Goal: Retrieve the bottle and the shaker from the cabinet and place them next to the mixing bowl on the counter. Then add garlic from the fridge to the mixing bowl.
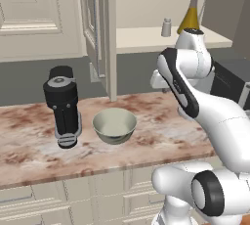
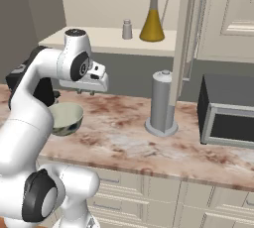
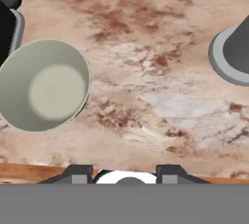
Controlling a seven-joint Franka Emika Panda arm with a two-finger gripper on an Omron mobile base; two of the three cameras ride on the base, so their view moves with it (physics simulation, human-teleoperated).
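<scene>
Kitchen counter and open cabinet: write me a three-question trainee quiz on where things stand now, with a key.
1. True or false: the bottle and the shaker stand on the cabinet shelf.
2. What sits on the counter just left of the mixing bowl in the left base view?
A. a toaster
B. a black blender
C. a kettle
3. Fill in: the gripper holds ____.

Key
1. True. Both are up on the shelf, shaker left of bottle in both base views.
2. B.
3. Nothing. It is open and empty, above the counter; the bowl below looks empty too.
</scene>
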